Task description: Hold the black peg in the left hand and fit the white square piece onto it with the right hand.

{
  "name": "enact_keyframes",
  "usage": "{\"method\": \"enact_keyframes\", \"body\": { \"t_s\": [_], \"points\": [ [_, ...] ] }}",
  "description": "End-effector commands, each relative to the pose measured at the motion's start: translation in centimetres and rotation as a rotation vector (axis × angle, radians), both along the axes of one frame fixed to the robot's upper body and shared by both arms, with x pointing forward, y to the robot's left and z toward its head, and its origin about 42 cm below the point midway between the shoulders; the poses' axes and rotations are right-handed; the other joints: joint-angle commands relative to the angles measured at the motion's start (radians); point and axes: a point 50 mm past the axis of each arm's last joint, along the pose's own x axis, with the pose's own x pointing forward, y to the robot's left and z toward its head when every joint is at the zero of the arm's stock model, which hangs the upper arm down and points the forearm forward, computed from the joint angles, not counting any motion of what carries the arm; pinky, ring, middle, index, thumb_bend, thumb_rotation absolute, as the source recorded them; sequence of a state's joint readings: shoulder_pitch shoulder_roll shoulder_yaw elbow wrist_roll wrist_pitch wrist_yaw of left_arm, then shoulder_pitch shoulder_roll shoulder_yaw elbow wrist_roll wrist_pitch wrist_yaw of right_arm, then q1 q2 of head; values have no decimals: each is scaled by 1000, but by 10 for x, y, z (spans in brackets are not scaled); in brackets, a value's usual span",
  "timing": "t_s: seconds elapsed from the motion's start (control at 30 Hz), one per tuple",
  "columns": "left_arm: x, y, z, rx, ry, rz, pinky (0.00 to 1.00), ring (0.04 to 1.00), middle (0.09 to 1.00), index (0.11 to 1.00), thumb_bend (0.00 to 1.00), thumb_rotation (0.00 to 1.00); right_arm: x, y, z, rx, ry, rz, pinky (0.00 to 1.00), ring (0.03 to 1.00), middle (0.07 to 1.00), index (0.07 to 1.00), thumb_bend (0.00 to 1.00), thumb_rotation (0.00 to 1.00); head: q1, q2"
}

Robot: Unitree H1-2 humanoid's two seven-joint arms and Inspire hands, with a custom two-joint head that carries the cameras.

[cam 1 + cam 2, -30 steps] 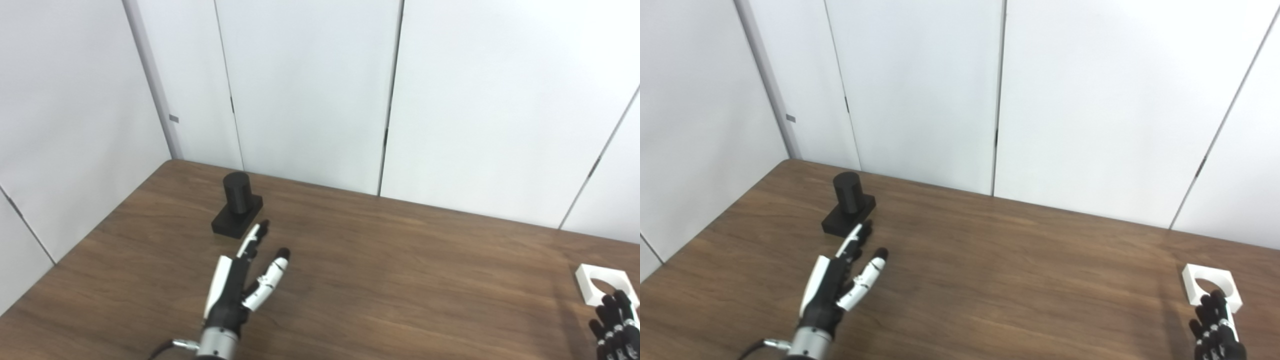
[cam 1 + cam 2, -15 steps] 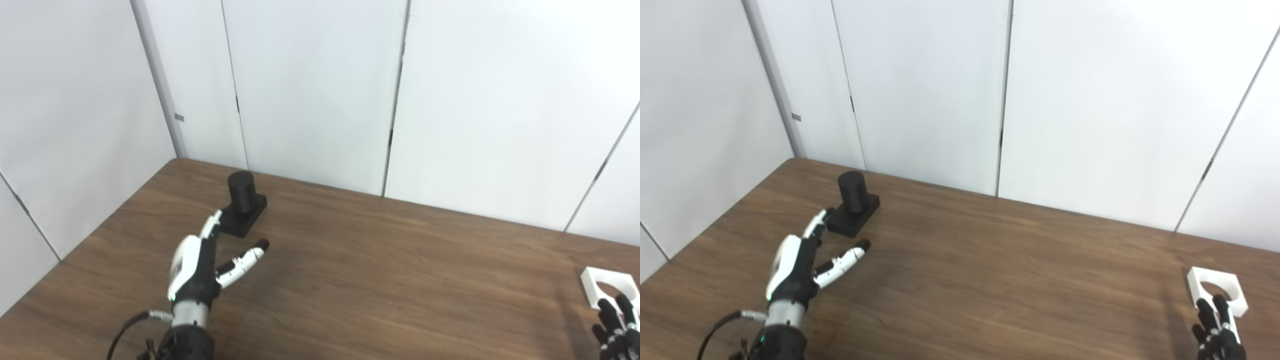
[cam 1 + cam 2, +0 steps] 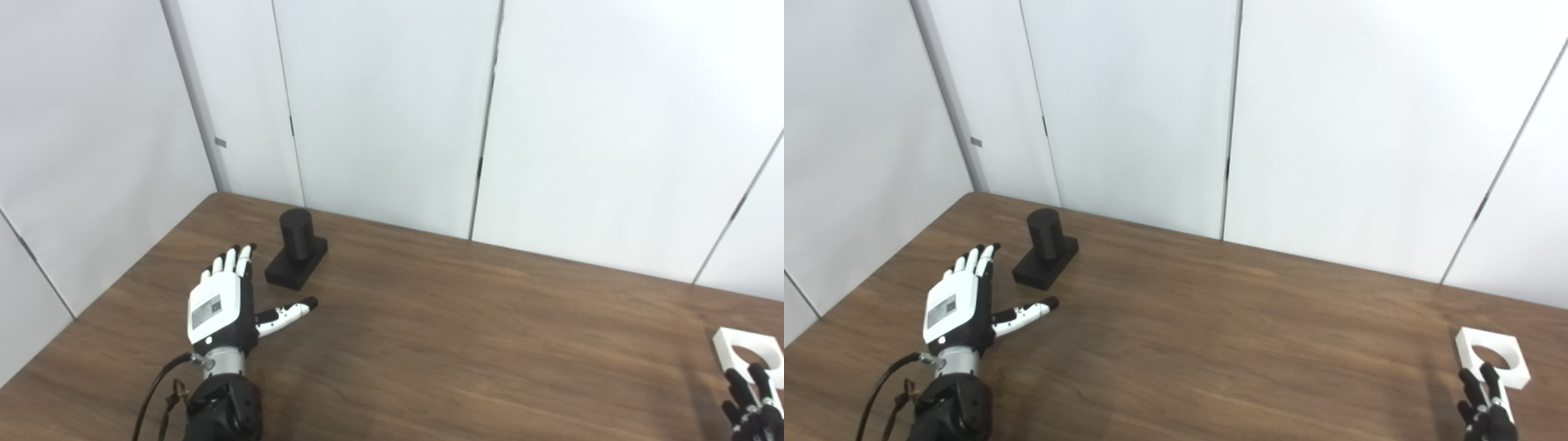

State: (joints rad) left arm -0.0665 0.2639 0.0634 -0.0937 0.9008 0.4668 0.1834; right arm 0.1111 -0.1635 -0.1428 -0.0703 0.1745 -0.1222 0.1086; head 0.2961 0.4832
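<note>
Whereas one second ago the left hand (image 3: 222,306) stood edge-on with its fingertips close to the peg's base, it now lies flat, back upward, in the lower left of the frame, fingers straight and spread, thumb extended toward the right, holding nothing. It sits just beside the black peg (image 3: 297,256), lower left of it, with a visible gap between the fingertips and the base. The peg stands upright on its square base in the upper-left part of the wooden table (image 3: 465,343).

The right hand (image 3: 1485,410) has stayed at the bottom right corner; only its dark fingers show, extended upward with their tips at the near edge of the white square piece (image 3: 1492,362). It holds nothing. The piece lies flat on the table at the far right, its round hole facing up and empty.

Count: one peg, one white piece, two hands.
</note>
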Motion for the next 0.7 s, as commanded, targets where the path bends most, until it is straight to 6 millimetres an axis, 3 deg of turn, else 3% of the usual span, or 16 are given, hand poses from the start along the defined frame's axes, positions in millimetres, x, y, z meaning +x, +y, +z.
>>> {"method": "enact_keyframes", "body": {
  "t_s": [0.0, 0.3, 0.5, 0.67],
  "points": [
    [15, 5, 17, 80, -58, 10, 1000, 1000, 1000, 955, 993, 654, -23, 4, -30, 34, 111, -25, 1000, 1000, 945, 1000, 675, 1000, 1, 1],
    [42, 15, 11, 152, 26, 30, 1000, 1000, 1000, 975, 992, 693, -25, 4, -30, 27, 99, -20, 1000, 992, 937, 1000, 642, 1000, -6, 7],
    [59, 14, 5, 184, 91, 44, 1000, 1000, 1000, 933, 1000, 761, -26, 6, -28, 6, 99, -35, 1000, 979, 915, 1000, 591, 1000, -8, 12],
    [72, 13, 1, 177, 112, 61, 1000, 1000, 1000, 919, 1000, 755, -28, 7, -26, 13, 107, -33, 1000, 983, 918, 1000, 579, 1000, -11, 15]
  ]
}}
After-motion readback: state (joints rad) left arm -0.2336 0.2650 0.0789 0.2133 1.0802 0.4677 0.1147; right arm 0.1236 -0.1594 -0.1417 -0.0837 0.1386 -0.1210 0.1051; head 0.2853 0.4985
